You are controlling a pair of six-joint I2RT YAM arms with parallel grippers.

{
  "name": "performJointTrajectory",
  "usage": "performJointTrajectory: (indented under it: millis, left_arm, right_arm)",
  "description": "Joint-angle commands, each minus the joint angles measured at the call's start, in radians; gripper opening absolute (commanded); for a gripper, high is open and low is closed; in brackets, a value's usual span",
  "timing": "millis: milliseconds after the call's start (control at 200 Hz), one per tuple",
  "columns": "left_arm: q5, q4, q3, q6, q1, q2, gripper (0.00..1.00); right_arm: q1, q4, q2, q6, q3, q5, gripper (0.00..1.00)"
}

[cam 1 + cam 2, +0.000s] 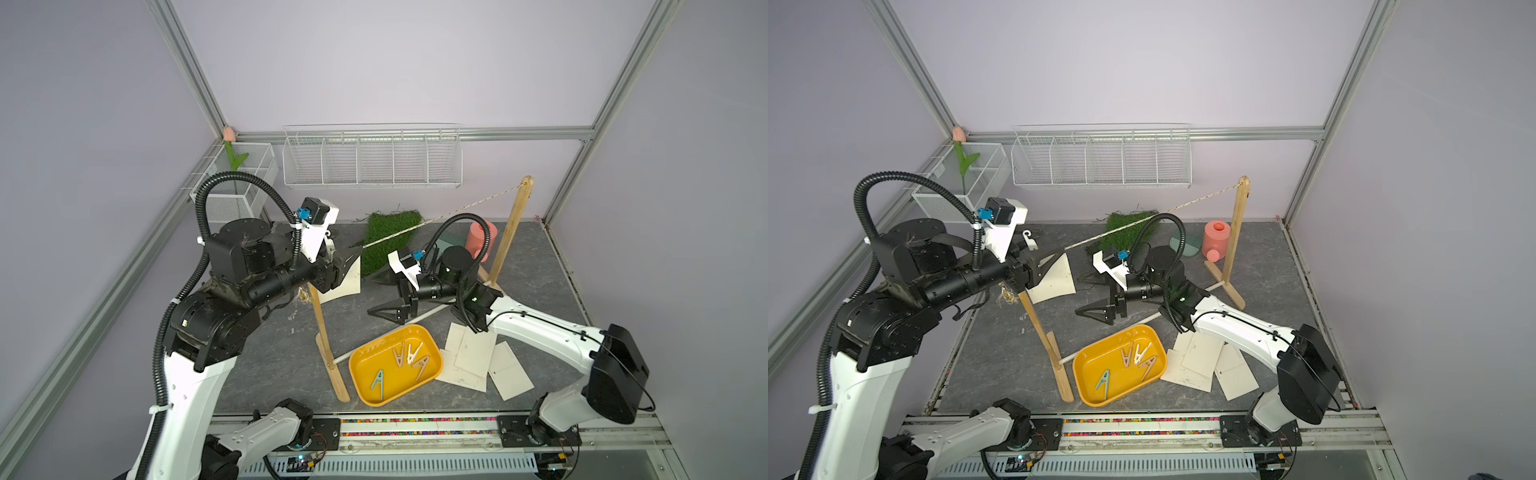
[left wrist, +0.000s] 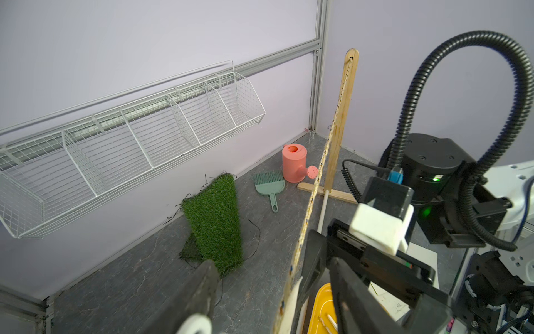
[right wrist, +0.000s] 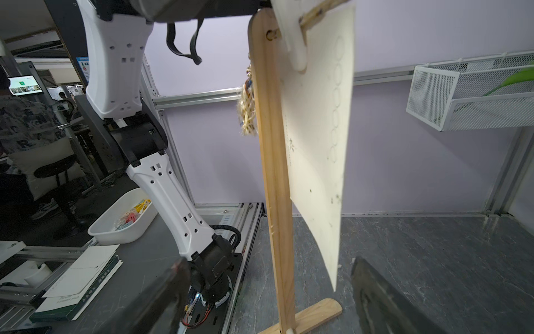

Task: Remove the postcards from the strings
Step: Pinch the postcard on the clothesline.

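**Last postcard on the line, and the left arm is at the peg!**

One postcard (image 1: pixel 1054 278) hangs from the string (image 1: pixel 436 218) left of centre in both top views. A white clothespin (image 3: pixel 300 43) pins it just beside the wooden post (image 3: pixel 274 173). The loose postcards (image 1: pixel 473 357) lie on the desk (image 1: pixel 266 353) at lower right, next to the yellow tray (image 1: pixel 354 368). The left pincer (image 1: pixel 1054 254) is up at the string, jaws apart around the clothespin, though whether it is squeezing yet cannot be told. The right pincer (image 1: pixel 370 296) hovers below, jaws wide and empty. The next move looks like pinching the clothespin open and catching the postcard.
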Motion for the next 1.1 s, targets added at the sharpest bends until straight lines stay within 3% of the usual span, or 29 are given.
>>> performJointTrajectory:
  millis: [0,355,920,1095]
  left_arm:
    - [-0.009,-0.036,-0.029,0.004,0.009,-0.026,0.63]
    - [-0.025,-0.026,-0.05,0.002,0.011,-0.057,0.64]
    - [-0.055,-0.027,-0.041,0.009,0.011,-0.046,0.64]
    - [-0.065,-0.037,-0.039,0.014,0.012,-0.05,0.64]
  right_arm:
    - [0.005,0.13,0.04,0.059,0.041,0.01,0.87]
    - [0.006,0.268,0.185,0.163,0.146,-0.009,0.8]
    - [0.02,0.284,0.184,0.179,0.137,-0.039,0.07]
    - [0.019,0.278,0.175,0.176,0.129,-0.042,0.07]
